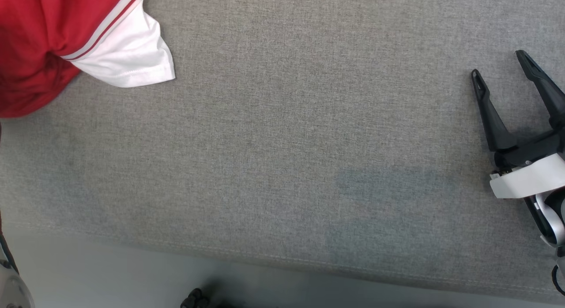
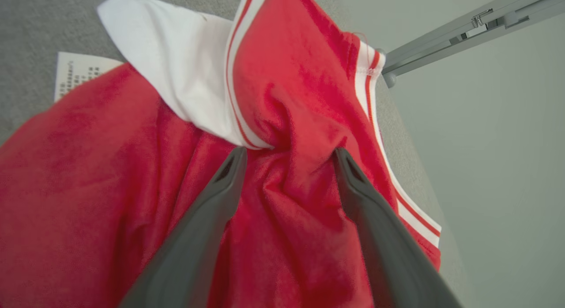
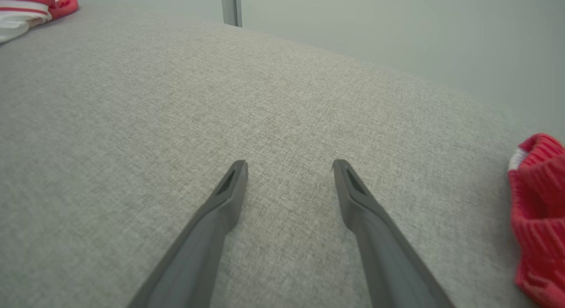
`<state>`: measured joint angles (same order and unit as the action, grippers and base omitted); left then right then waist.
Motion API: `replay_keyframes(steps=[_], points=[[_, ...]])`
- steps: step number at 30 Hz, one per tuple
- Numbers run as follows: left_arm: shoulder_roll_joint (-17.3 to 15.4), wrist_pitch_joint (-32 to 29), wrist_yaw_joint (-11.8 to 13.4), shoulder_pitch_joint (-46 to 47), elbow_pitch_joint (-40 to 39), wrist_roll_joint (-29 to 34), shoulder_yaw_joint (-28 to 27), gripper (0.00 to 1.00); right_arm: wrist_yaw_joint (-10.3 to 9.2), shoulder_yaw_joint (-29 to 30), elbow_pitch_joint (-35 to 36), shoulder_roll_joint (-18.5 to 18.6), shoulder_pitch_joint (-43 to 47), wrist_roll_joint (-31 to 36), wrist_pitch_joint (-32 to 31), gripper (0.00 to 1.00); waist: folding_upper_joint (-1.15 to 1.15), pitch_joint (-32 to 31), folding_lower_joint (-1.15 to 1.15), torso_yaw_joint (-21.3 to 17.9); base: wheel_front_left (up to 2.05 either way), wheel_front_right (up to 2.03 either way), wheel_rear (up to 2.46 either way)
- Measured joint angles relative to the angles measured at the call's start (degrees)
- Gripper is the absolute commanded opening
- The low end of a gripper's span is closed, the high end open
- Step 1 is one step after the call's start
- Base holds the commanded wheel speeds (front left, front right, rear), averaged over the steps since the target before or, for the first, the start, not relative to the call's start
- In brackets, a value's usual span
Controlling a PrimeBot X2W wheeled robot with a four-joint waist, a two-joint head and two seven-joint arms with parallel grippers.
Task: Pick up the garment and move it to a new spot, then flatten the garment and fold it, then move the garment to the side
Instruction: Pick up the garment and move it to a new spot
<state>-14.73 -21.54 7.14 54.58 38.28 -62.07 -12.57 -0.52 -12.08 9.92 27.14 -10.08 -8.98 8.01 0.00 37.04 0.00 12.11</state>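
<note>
Grey fabric table (image 1: pixel 282 144) bears a red-and-white garment (image 1: pixel 35 56) and, perhaps, a red knit cloth (image 3: pixel 538 211).

I see one white tag (image 2: pixel 75 74) with tiny black print at the edge of the red garment (image 2: pixel 88 189). The print is too small for me to read.

Left pincer (image 2: pixel 289 152) and right pincer (image 1: pixel 499 64) both gape wide (long dark fingers splayed apart)

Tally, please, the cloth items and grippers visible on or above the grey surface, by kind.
Red-and-white garment: 1
Red ribbed knit piece: 1
Grippers, jaws open: 2 (left gripper, right gripper)
Total: 4
</note>
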Motion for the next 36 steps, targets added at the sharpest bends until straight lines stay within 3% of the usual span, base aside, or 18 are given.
replay_keyframes(steps=[1,2,3,4,8,11,12,13,18,21,23,29,33,34,36], points=[[0.1,0.0,0.0,0.2,0.4,0.0,0.1,1.0,0.0,0.0,0.0,0.0,0.0,0.0,0.0,1.0,0.0,0.0,0.0,-0.1,0.0,0.0,0.0],[0.4,0.0,0.0,0.4,1.0,0.0,0.1,0.49,0.0,0.0,0.0,0.0,0.0,0.0,0.0,1.0,0.0,0.0,0.0,-0.1,0.0,0.0,0.0],[0.7,0.0,0.0,0.7,1.6,0.0,0.1,0.33,0.0,0.0,0.0,0.0,0.0,0.0,0.0,1.0,0.0,0.0,0.0,-0.2,0.0,0.0,0.0],[1.0,0.0,0.0,0.9,2.0,0.0,0.2,0.0,-0.01,0.0,0.0,0.0,0.0,0.0,0.0,1.0,0.0,0.0,0.0,-0.2,0.0,0.0,0.0],[2.4,0.6,-0.8,1.9,2.3,0.0,1.6,0.0,-0.07,0.2,-0.7,-0.1,0.0,0.0,0.0,1.0,0.0,-0.5,0.0,-0.2,0.0,0.0,0.0],[4.8,1.2,-4.8,3.5,0.6,-0.3,3.5,0.0,-0.09,0.3,-1.6,-0.4,0.0,-0.1,0.2,1.0,0.0,-1.3,0.0,0.0,0.0,0.0,0.0],[6.8,1.8,-7.7,4.0,-0.9,-0.2,5.7,0.0,-0.2,0.2,-2.4,-1.0,0.1,-0.3,0.6,1.0,0.0,-2.1,0.0,0.1,0.0,0.0,0.0],[6.8,1.8,-7.7,4.0,-0.9,-0.2,5.7,0.0,-0.2,0.2,-2.4,-1.0,0.1,-0.3,0.6,1.0,0.0,-2.1,0.0,0.1,0.0,0.0,0.0],[14.3,2.8,-15.3,3.1,-4.3,2.6,13.9,0.0,-0.57,-0.8,-5.2,-2.9,0.6,-1.2,2.4,1.0,0.0,-4.5,0.0,0.7,0.0,0.0,0.0],[19.0,3.4,-15.3,-0.1,-6.2,3.9,20.3,0.0,-0.57,-1.5,-6.6,-4.4,1.5,-1.7,3.1,1.0,0.0,-6.4,0.0,0.9,0.0,0.0,0.0],[19.0,3.4,-15.3,-3.3,-7.3,5.3,25.1,0.0,-0.57,-2.1,-7.5,-5.1,1.7,-1.9,3.3,1.0,0.01,-7.8,0.0,1.1,0.0,0.0,0.0],[14.1,5.5,-15.1,-13.6,-10.5,6.3,37.1,0.0,-0.57,-3.8,-10.2,-8.3,2.0,-2.4,4.6,1.0,0.0,-12.3,0.0,0.7,0.0,0.0,0.0],[13.2,6.1,-15.1,-20.0,-16.4,-2.0,46.8,0.0,-0.51,-5.3,-12.4,-10.3,3.1,-3.2,5.1,1.0,0.0,-15.2,0.0,-0.6,0.0,0.0,0.0],[13.1,6.5,-15.1,-22.6,-19.9,-5.4,51.4,0.0,-0.51,-5.7,-13.8,-11.0,4.1,-3.7,5.1,1.0,0.0,-16.5,0.0,-1.7,0.0,0.0,0.0],[13.0,6.5,-14.8,-24.8,-23.1,-6.5,56.2,0.0,-0.47,-6.2,-15.2,-11.5,5.3,-4.1,5.2,1.0,0.0,-17.8,0.0,-3.0,0.0,0.0,0.0]])
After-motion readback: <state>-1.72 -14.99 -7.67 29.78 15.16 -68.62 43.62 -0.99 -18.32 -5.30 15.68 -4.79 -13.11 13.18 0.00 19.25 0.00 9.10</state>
